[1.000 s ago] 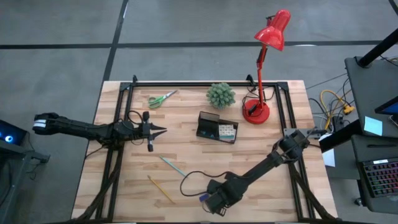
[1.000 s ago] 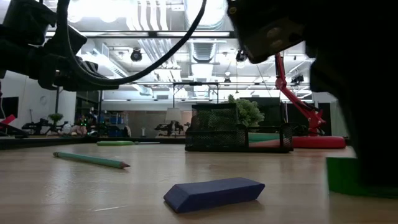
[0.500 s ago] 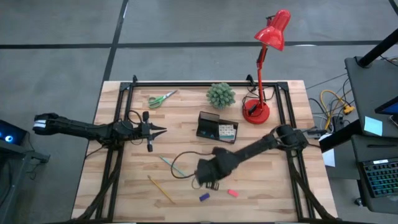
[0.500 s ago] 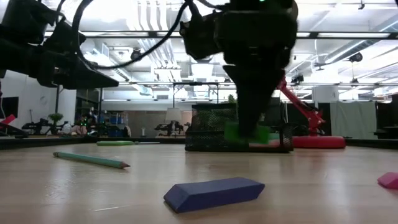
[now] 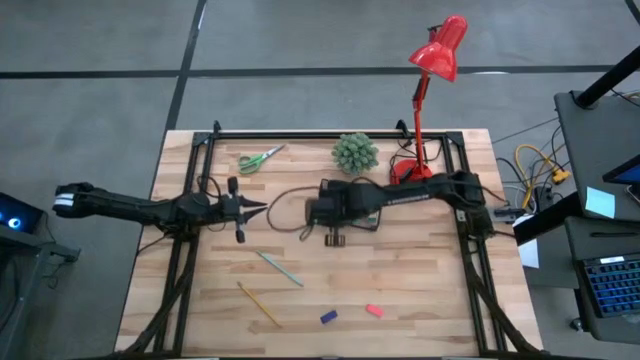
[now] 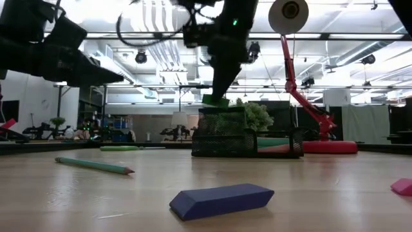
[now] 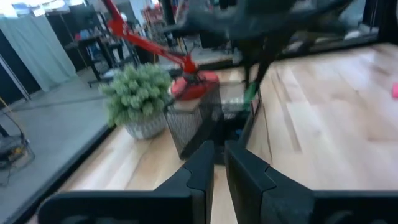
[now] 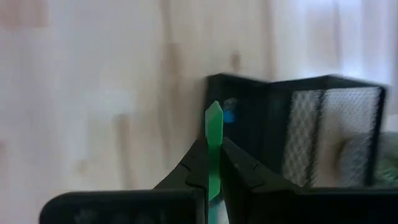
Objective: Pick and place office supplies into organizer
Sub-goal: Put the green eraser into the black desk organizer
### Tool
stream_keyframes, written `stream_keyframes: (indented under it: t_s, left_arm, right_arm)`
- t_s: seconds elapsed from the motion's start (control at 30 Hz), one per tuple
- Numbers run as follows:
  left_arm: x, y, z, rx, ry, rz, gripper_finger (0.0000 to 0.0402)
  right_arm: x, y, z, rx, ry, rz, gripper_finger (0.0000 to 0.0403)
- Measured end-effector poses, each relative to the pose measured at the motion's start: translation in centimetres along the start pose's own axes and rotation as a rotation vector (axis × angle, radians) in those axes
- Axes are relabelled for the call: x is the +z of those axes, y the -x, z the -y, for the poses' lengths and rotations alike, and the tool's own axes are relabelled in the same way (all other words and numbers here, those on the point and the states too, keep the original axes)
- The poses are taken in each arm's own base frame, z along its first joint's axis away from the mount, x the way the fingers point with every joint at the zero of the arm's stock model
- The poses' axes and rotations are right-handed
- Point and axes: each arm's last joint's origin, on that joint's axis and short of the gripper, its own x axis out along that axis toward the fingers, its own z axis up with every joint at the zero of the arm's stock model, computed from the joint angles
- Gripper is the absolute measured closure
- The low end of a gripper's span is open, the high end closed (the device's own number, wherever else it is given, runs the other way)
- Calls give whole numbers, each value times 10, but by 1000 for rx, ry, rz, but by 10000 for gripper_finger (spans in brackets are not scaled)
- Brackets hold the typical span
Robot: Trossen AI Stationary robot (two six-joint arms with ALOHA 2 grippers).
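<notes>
The right pincer [image 8: 213, 163], clenched on a thin flat green piece [image 8: 213, 140], hangs over the tall end of the small black wire-mesh organizer [image 5: 350, 207] at mid-table. To do this well, centre the piece over an open compartment, lower past the mesh rim, then release. The left pincer [image 5: 262, 209] waits nearly closed and empty, left of the organizer. On the pale wooden slatted table [image 5: 420, 290] lie a slim teal pencil [image 5: 277, 266], a yellow pencil [image 5: 259, 303] and a blocky blue eraser [image 6: 222, 198].
</notes>
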Motion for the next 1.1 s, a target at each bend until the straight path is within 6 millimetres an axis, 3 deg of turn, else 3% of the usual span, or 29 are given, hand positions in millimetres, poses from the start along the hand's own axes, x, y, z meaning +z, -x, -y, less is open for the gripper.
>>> stream_keyframes:
  t_s: [0.57,1.1]
  left_arm:
    - [13,2,-3,23,48,113,375]
    - [11,0,-2,19,42,85,375]
  right_arm:
    - [-13,-36,38,31,41,-54,390]
    - [-12,-47,44,54,10,-4,388]
